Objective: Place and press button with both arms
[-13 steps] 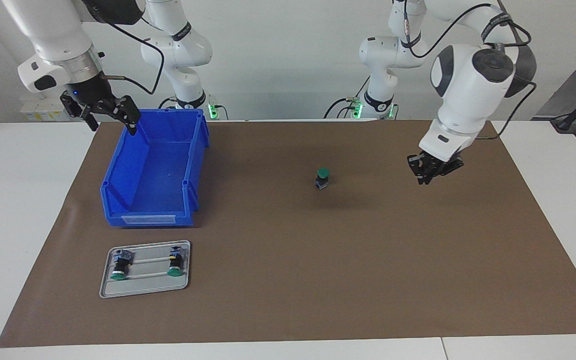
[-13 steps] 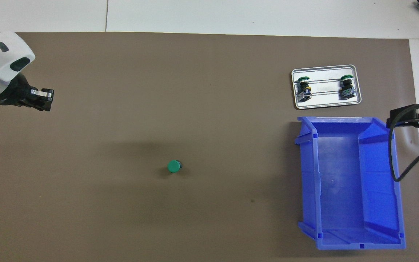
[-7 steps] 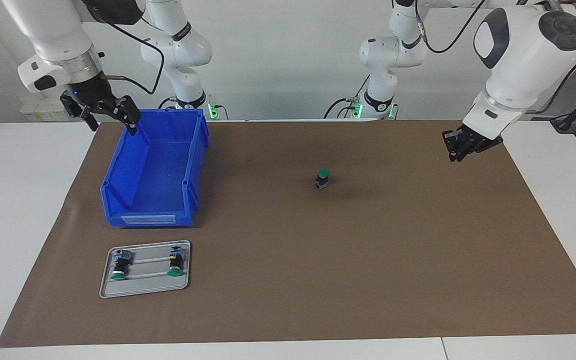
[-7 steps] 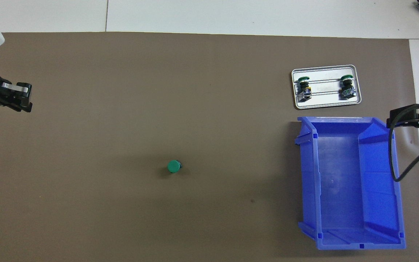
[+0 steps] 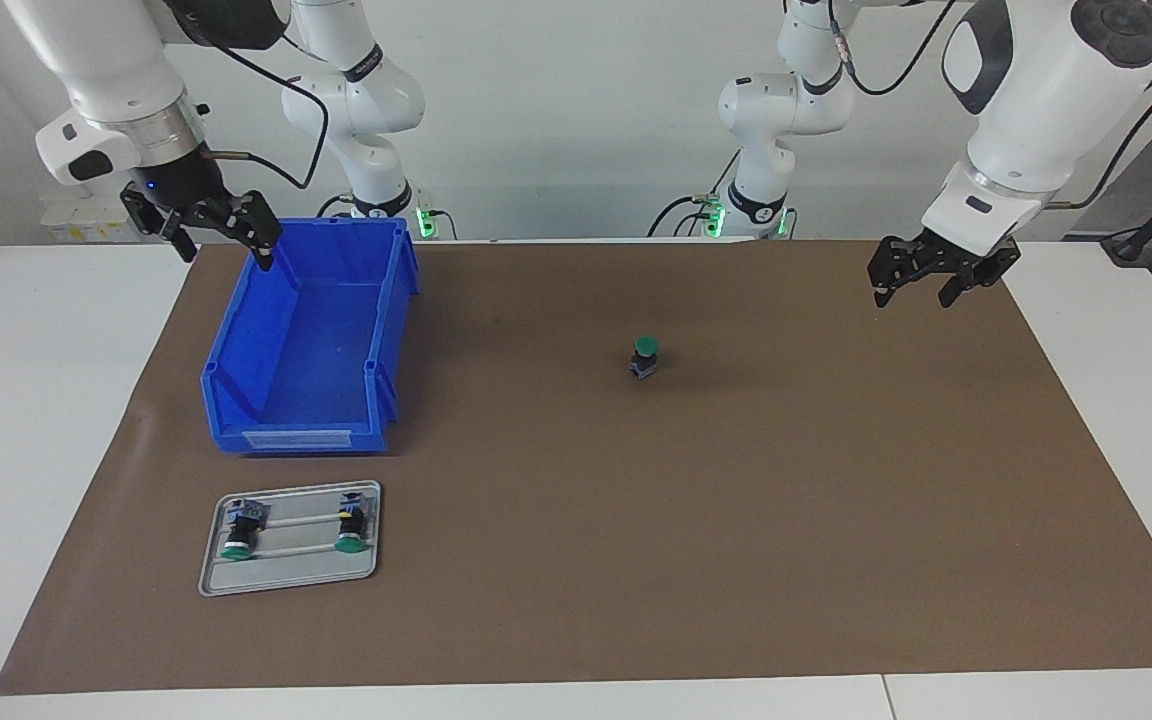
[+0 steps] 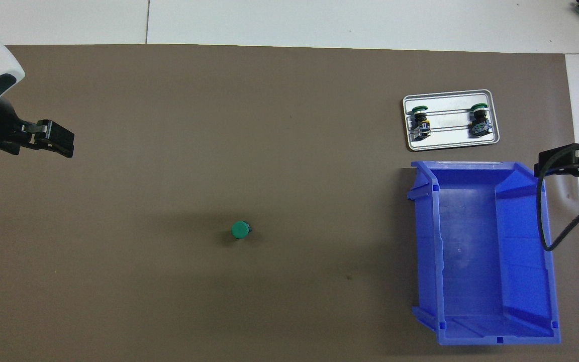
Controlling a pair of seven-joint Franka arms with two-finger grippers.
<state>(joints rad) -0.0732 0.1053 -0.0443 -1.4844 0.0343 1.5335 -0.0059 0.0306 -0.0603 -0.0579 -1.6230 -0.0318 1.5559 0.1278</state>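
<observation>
We see the button (image 5: 644,357) standing upright on the brown mat (image 5: 636,560) mid-table, green cap up, nothing touching it. Overhead it shows as a green disc (image 6: 239,230), well apart from both arms.

The left tool (image 5: 917,284) hangs in the air over the mat's edge toward the left arm's end of the table, fingers spread apart, empty. Overhead it shows at the frame edge (image 6: 53,143), also holding nothing.

The right tool (image 5: 221,235) hangs over the rim of the blue bin (image 5: 236,385), at the end farthest from the robots; fingers spread wide, empty. This arm waits. Overhead only its tip shows (image 6: 571,163), beside the bin wall (image 6: 546,281).

The bin looks empty inside, open top. Farther from the robots than the bin sits a small metal tray (image 5: 291,580). We see two more buttons lying on their sides in it (image 5: 239,530) (image 5: 350,525), caps pointing away from the robots. The white table (image 5: 36,450) shows around the mat.
</observation>
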